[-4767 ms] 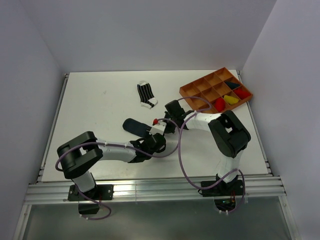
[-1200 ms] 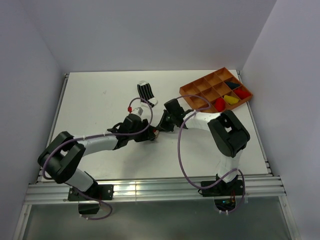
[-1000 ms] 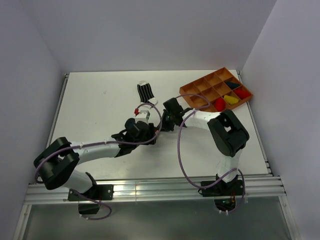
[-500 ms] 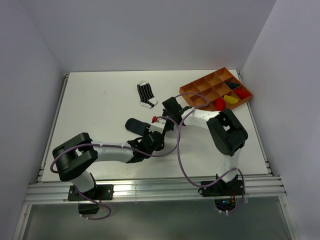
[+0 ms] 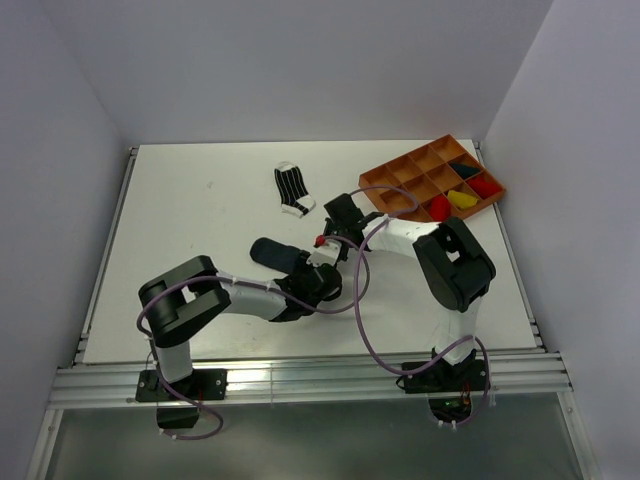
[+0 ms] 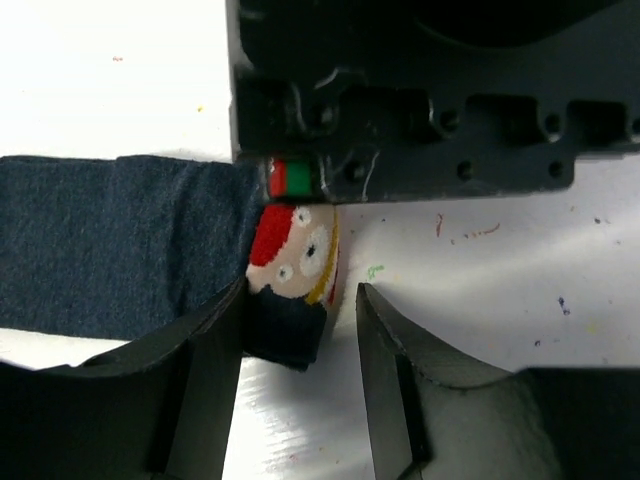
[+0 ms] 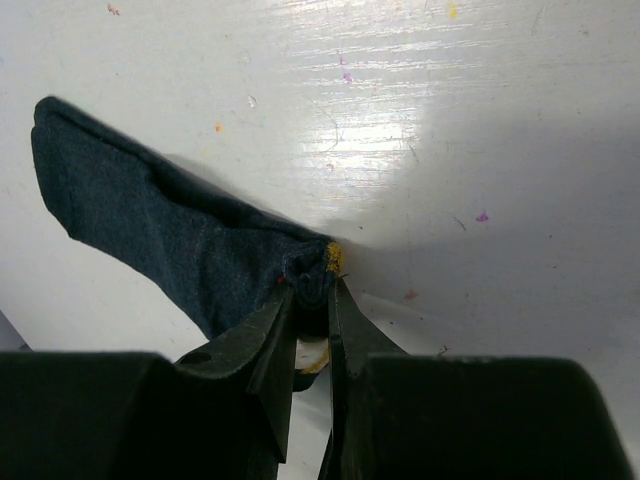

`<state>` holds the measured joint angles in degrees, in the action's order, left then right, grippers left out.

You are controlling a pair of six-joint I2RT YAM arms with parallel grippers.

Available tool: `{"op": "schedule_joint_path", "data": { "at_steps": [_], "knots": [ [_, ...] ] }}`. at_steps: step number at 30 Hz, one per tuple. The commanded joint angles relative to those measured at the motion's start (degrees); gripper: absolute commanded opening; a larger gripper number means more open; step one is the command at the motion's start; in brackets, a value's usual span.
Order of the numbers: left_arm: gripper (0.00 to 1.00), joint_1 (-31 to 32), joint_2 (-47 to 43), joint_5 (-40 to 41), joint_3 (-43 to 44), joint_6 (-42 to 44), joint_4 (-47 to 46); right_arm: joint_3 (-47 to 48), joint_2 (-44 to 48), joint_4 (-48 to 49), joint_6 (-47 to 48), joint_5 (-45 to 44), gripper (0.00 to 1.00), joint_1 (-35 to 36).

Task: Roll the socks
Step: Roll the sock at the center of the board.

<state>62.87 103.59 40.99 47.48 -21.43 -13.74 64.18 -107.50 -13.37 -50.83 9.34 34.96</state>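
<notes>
The dark navy sock (image 5: 270,250) lies flat at mid-table. My right gripper (image 5: 328,243) is shut on its patterned cuff end (image 7: 318,275), and the sock's body (image 7: 150,225) trails away to the left. My left gripper (image 6: 298,335) is open around the same cuff (image 6: 293,262), which shows a cartoon face and rests against the left finger (image 6: 205,370). In the top view the left gripper (image 5: 318,264) sits just below the right one. The black-and-white striped sock (image 5: 292,190) lies farther back. No loose red sock shows.
An orange compartment tray (image 5: 385,178) stands at the back right. It holds red bundles (image 5: 438,207), a yellow bundle (image 5: 461,199) and a dark one (image 5: 462,168). The right gripper's black body (image 6: 420,100) fills the top of the left wrist view.
My left arm moved its open gripper only slightly at the navy sock's cuff. The sock now lies stretched out. The right gripper has stayed at the cuff.
</notes>
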Motion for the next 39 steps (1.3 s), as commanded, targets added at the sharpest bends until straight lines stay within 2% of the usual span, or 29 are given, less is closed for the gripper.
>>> {"op": "schedule_joint_path", "data": {
  "at_steps": [1,7,10,11,13,14,18,22,23,26,29,30,36,39],
  "knots": [
    [0.51,0.3,2.4,0.1,2.9,0.4,0.9,1.6,-1.0,-2.5,1.0,-0.2,0.0,0.5],
    [0.39,0.2,5.1,1.3,6.0,-2.5,7.0,1.6,0.1,-2.7,1.1,0.5,0.0,0.5],
    [0.27,0.2,6.0,3.0,7.3,-4.2,10.1,1.6,0.8,-2.7,1.1,1.2,0.0,0.5],
    [0.2,0.1,6.1,3.4,7.4,-4.7,11.2,1.4,1.2,-2.7,1.0,1.5,0.0,0.5],
    [0.11,0.1,5.7,3.0,7.2,-5.5,11.5,0.9,1.7,-2.0,0.8,2.0,0.0,0.5],
    [0.01,-0.1,5.6,2.7,7.0,-5.8,11.5,0.2,2.2,-1.6,0.6,2.3,0.0,0.5],
    [0.0,-1.6,2.3,-1.3,5.2,-7.6,11.5,-1.0,3.7,2.1,0.8,3.5,0.16,0.4],
    [0.0,-4.8,-2.5,-11.0,2.1,-10.1,9.4,-3.2,5.4,5.6,0.6,3.9,0.35,-0.4],
    [0.0,-6.7,-3.5,-16.2,1.5,-11.4,9.0,-4.8,6.5,6.7,-0.1,4.2,0.38,-0.8],
    [0.0,-10.6,-6.5,-24.6,-0.7,-13.9,7.7,-8.9,9.1,13.2,-1.5,4.4,0.55,-2.0],
    [0.0,-14.7,-8.7,-31.6,-2.7,-16.6,5.8,-12.2,11.2,17.1,-2.3,4.4,0.62,-2.4],
    [0.0,-15.8,-9.3,-36.7,-3.8,-17.2,5.0,-12.8,11.4,19.4,-2.4,4.6,0.64,-2.5],
    [0.0,-25.1,-10.8,-53.7,-9.1,-24.6,-2.2,-15.7,10.1,27.1,-4.8,6.7,0.66,-2.5],
    [0.0,-29.1,-10.5,-58.5,-12.7,-29.3,-7.7,-15.7,8.3,29.1,-5.8,7.8,0.66,-2.4]
  ]
}}
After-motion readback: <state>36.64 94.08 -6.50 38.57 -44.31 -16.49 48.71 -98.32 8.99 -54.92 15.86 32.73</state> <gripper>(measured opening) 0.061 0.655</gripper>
